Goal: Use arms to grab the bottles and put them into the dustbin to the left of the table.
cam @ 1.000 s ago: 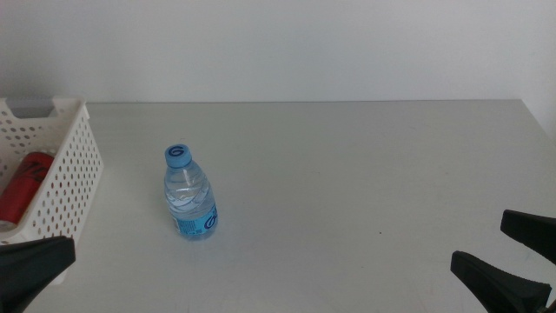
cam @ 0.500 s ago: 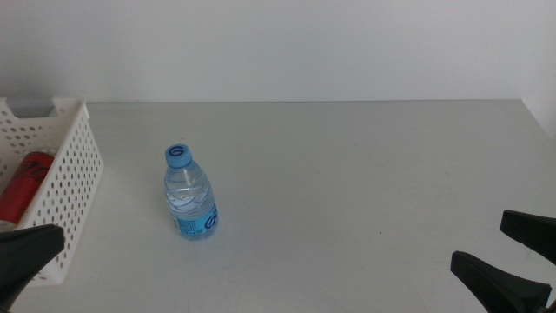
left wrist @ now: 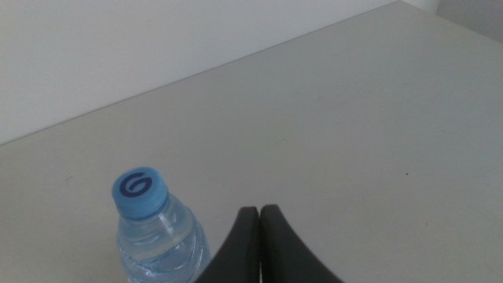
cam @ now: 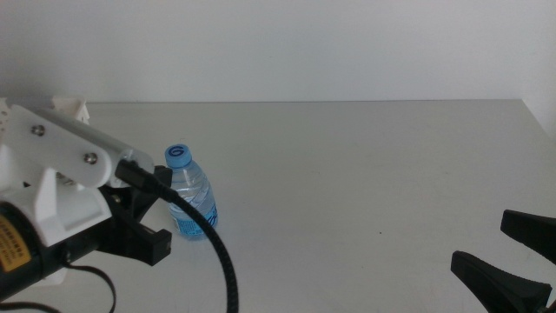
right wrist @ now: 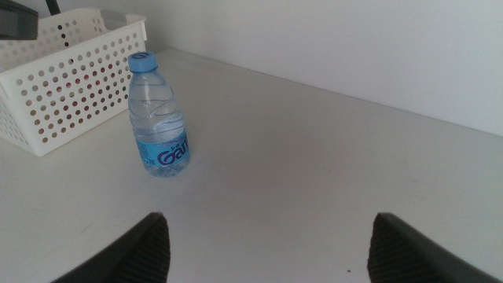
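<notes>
Bottle [cam: 189, 198] upright mid-table [cam: 365, 174]; left gripper [left wrist: 260, 236] jaws closed, empty, beside it; right gripper [right wrist: 267, 244] wide open, well apart.

Your left arm [cam: 61, 209] reaches in from the left, white wrist bracket up, its claw [left wrist: 260, 224] w/ jaws pressed together. Your right claw [right wrist: 271, 244] sits low at the near-right edge, jaws wide apart.

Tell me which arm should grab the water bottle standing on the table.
Left, probably. The left gripper is beside the water bottle, jaws shut, and nearest the dustbin. The right gripper waits open at the table's near right edge, far across from the bottle.
</notes>
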`<state>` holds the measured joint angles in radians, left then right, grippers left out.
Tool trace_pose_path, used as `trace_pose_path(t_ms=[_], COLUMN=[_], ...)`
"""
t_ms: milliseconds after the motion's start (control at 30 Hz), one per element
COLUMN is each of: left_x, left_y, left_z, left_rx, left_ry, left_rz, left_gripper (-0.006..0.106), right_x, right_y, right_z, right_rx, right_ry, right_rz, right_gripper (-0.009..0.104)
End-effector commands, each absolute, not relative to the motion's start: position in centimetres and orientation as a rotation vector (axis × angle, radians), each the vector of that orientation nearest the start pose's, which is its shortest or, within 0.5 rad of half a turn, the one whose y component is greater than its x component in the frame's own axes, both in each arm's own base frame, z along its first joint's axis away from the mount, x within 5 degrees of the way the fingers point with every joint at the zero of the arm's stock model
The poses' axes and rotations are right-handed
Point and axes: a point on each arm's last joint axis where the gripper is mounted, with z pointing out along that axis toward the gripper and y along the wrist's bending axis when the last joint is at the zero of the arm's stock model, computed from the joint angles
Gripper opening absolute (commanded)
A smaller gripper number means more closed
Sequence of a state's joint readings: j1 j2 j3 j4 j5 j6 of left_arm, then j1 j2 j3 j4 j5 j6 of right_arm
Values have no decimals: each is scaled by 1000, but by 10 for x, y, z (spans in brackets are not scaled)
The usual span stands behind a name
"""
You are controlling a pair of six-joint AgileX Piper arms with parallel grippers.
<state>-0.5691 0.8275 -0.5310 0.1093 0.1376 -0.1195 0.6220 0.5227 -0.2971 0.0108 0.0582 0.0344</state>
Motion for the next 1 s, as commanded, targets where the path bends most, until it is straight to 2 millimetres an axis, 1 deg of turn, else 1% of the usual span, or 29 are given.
trace_pose_path(t_ms=[0,200,433,467,600,700,833,967], left_x=[155,168,169,169,169,167,162,157], left_y=[-101,-111,-111,-111,-111,-111,-108,-105], left_z=[310,302,302,302,303,299,283,271], left_rx=[493,494,494,469,458,443,397,365], left_ry=[1745,1731,1738,1740,1703,1661,1616,1587], left_rz=[-431,-444,-443,-462,-475,-496,-546,-587], left_gripper=[-2,-2,-2,-2,-2,-2,0,10], right_x=[95,95,95,95,95,95,95,95], right_y=[68,68,68,68,68,68,68,68], right_z=[281,281,281,281,281,281,281,281], right_rx=[-495,-495,-495,-495,-495,-495,-495,-495], right_ry=[1622,1622,1622,1622,1622,1622,1622,1622], right_rz=[491,491,491,491,491,491,491,491], right_gripper=[64,64,64,64,64,64,64,64])
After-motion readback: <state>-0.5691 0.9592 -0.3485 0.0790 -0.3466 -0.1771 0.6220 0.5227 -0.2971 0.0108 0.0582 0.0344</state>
